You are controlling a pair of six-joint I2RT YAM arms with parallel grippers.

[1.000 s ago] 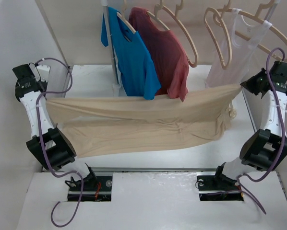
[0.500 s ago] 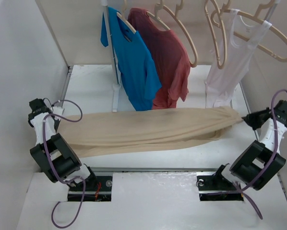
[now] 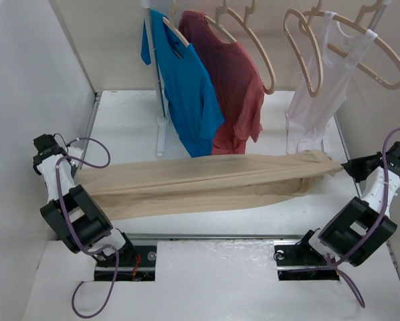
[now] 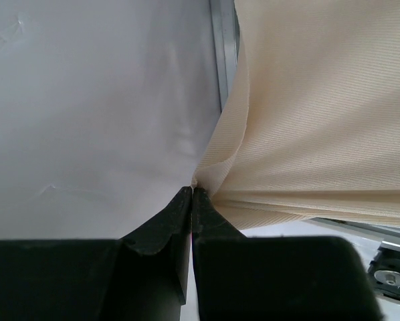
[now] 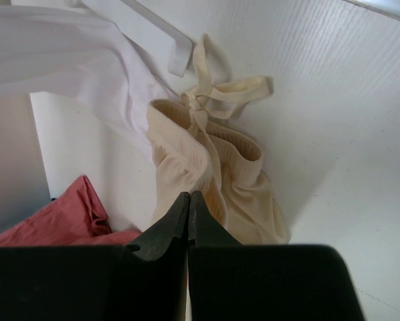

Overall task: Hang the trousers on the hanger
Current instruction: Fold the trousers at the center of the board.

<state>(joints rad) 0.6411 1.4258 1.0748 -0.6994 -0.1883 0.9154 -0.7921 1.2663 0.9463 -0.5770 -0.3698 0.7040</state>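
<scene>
Both arms have slid a little way out to the sides since half a second ago, and the trousers (image 3: 200, 177) now lie pulled out a bit longer and flatter. They stretch across the near part of the white tabletop (image 3: 126, 120), almost from one side wall to the other. The cloth is soft, thin and tan, with long folds running along it.

Little room is left at either end, because each arm is close to its wall. Behind the trousers the tabletop is open up to the hanging clothes.

The left pincer (image 4: 192, 190) has its tips pressed together on a corner of the trousers, right by a grey metal strip (image 4: 221, 47). The right pincer (image 5: 188, 197) is squeezed together too. Its tips meet the bunched end of the cloth, where a knotted drawstring (image 5: 220, 90) lies, and from above the cloth pulls to a point towards it. The pinch itself is hard to see.

The hanger (image 3: 316, 70) hangs bare at the back, a pale wooden loop well above the trousers. Its hook is cut off at the top. Beside it hang a white vest (image 3: 317, 100), a red T-shirt (image 3: 237, 73) and a blue T-shirt (image 3: 186, 80).
</scene>
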